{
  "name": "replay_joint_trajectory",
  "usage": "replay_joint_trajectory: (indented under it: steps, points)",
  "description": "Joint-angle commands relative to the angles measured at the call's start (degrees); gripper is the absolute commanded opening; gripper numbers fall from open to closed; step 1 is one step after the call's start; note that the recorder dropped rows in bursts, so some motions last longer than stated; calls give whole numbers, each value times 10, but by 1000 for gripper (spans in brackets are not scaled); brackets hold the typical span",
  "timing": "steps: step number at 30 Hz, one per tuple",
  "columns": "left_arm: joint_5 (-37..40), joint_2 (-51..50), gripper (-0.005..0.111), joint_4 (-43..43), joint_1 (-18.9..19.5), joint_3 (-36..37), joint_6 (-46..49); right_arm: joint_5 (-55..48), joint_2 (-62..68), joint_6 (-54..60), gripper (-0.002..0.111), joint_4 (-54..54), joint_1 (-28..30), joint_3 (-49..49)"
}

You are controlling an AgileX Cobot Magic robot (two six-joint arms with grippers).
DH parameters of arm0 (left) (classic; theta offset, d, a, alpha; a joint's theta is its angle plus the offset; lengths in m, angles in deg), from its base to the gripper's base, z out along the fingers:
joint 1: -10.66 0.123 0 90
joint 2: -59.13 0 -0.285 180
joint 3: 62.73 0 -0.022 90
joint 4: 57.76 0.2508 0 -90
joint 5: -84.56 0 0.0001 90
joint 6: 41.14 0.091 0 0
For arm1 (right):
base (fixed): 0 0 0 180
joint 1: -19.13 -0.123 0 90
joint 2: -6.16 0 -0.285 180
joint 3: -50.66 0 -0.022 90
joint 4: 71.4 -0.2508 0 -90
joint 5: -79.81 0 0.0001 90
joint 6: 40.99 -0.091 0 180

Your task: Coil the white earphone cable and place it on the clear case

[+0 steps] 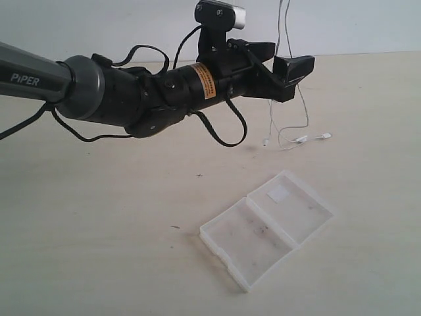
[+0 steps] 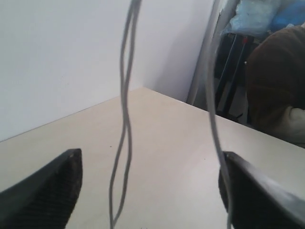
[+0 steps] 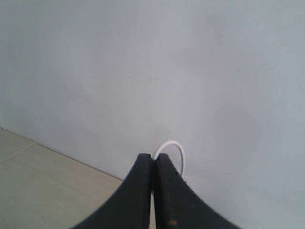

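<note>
White earphone cable [image 1: 301, 139] hangs in strands from above the exterior view. Its ends trail on the surface [image 1: 99, 230] beyond the clear case [image 1: 250, 240], apart from it. The case lies open and flat. Left tool [image 2: 150, 155] is released, jaws wide, strands dangling between. Right tool [image 3: 153, 160] is clenched on a cable loop.

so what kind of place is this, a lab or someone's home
Most likely a robotics lab or test room, not a home: a bare beige table set against a plain pale wall, and a black robot arm with a small camera mounted on top.
</note>
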Motion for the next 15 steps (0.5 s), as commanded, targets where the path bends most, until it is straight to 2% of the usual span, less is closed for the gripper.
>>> replay_joint_trajectory:
  steps: [1, 14, 15]
  points:
    - [7, 0, 81, -5, -1, -3, 6, 3, -5, 4, 0, 3, 2, 5]
    - [19, 0, 78, -5, 0, -3, 35, 3, -5, 4, 0, 3, 2, 5]
    - [19, 0, 72, -5, 0, -3, 39, 3, -5, 4, 0, 3, 2, 5]
